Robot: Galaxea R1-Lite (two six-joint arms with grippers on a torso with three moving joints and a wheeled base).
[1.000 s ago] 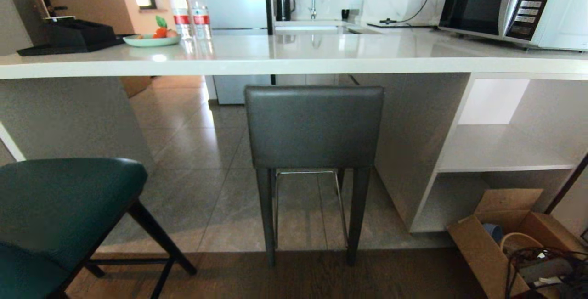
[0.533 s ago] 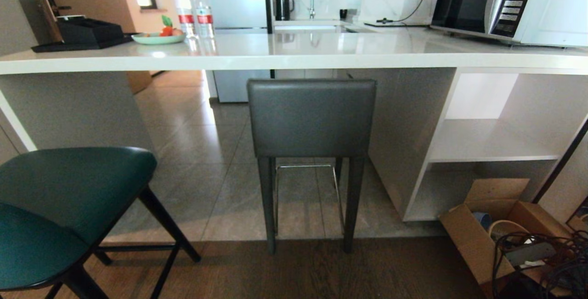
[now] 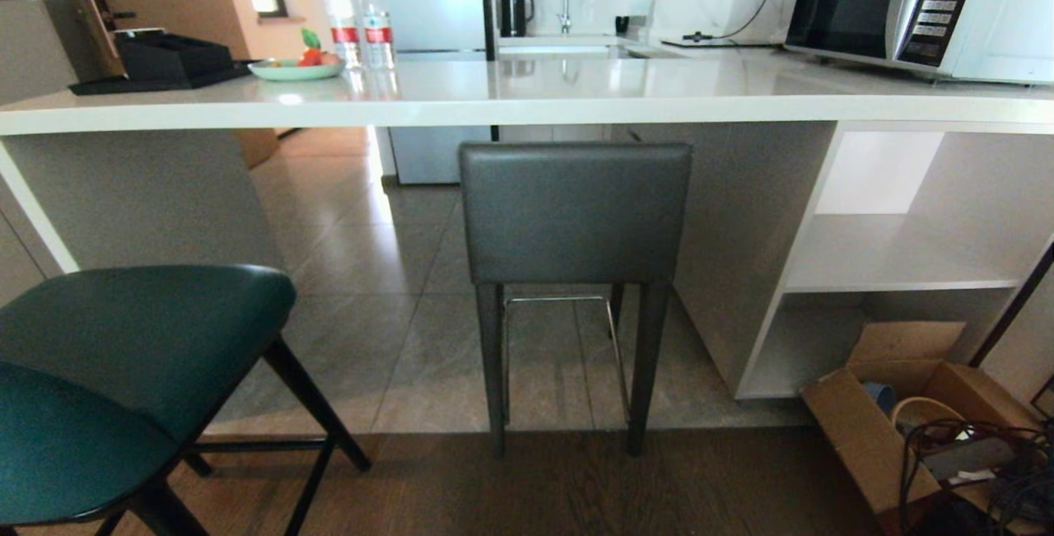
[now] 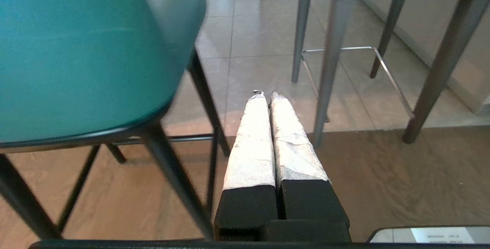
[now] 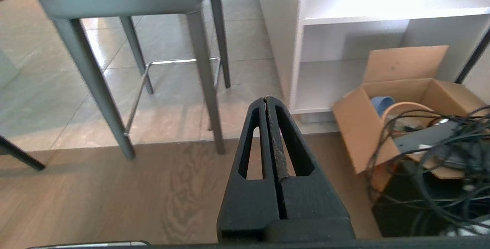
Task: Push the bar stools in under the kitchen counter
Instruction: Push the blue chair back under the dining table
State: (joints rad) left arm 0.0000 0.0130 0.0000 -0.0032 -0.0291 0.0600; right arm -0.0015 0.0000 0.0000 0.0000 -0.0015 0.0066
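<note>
Glossy white stone bench (image 3: 527,104), thick-edged slab, used as landmark. Boxy dark-grey leather stool (image 3: 575,213), flat square back, straight grey legs, thin metal footrail, stands tucked below the bench's front edge, rear legs at the seam between tile and dark wood floor. Teal leather stool (image 3: 123,371), curved padded back and thin black splayed legs, stands clear of the bench, out on the wood floor toward its left end. Left pincer (image 4: 267,96), fingers wrapped in white tape, pressed together, empty, low beside the teal stool. Right pincer (image 5: 266,100), black slotted fingers, pressed together, empty. Open cardboard box (image 3: 897,404) with tangled cables below the bench's right shelf unit.
</note>
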